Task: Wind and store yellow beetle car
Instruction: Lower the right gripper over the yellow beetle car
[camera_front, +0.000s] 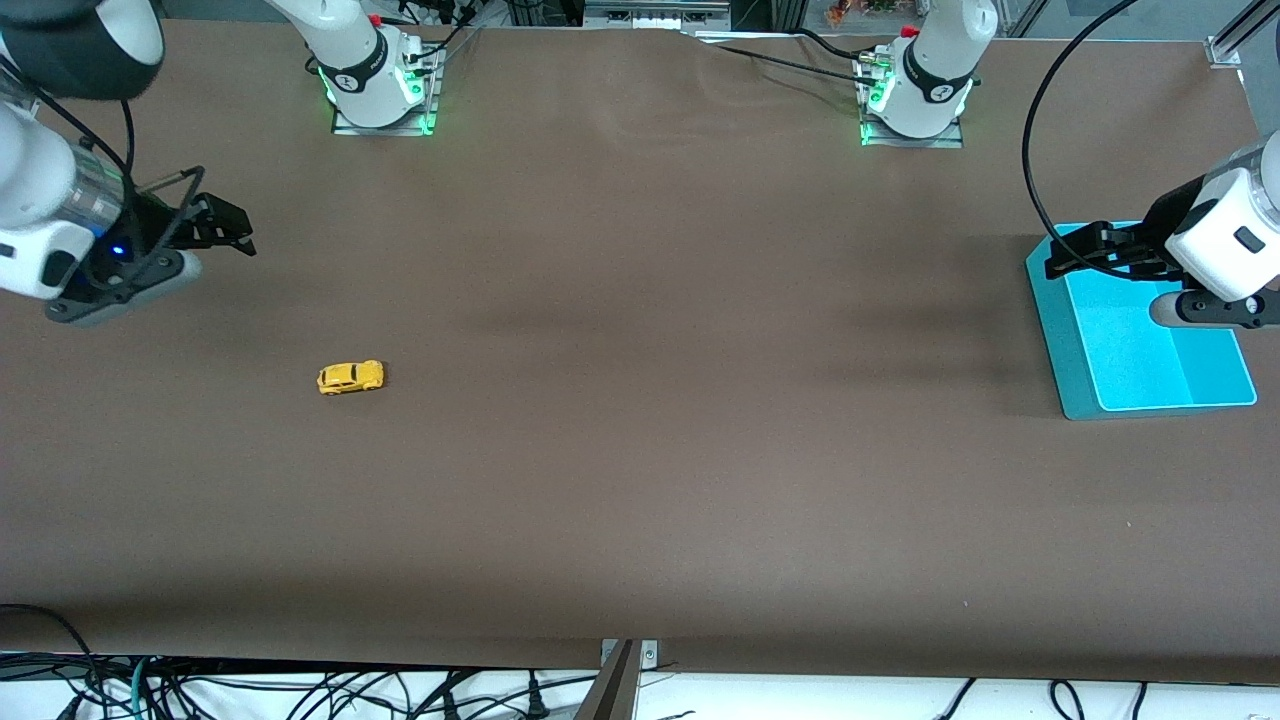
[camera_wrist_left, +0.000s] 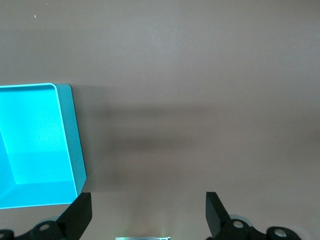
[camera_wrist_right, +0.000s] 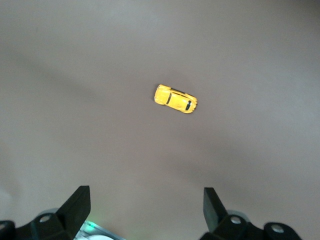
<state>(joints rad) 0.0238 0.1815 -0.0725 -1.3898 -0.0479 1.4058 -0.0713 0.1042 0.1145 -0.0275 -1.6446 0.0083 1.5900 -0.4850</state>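
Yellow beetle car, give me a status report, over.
Both end effectors open and empty: right over bare table, left over the blue tray. Yellow beetle car on its wheels on the table, untouched. Nothing around it.

No text, label, brand or number can be read anywhere. A round dark mark sits on each arm's base column, but its writing cannot be made out.
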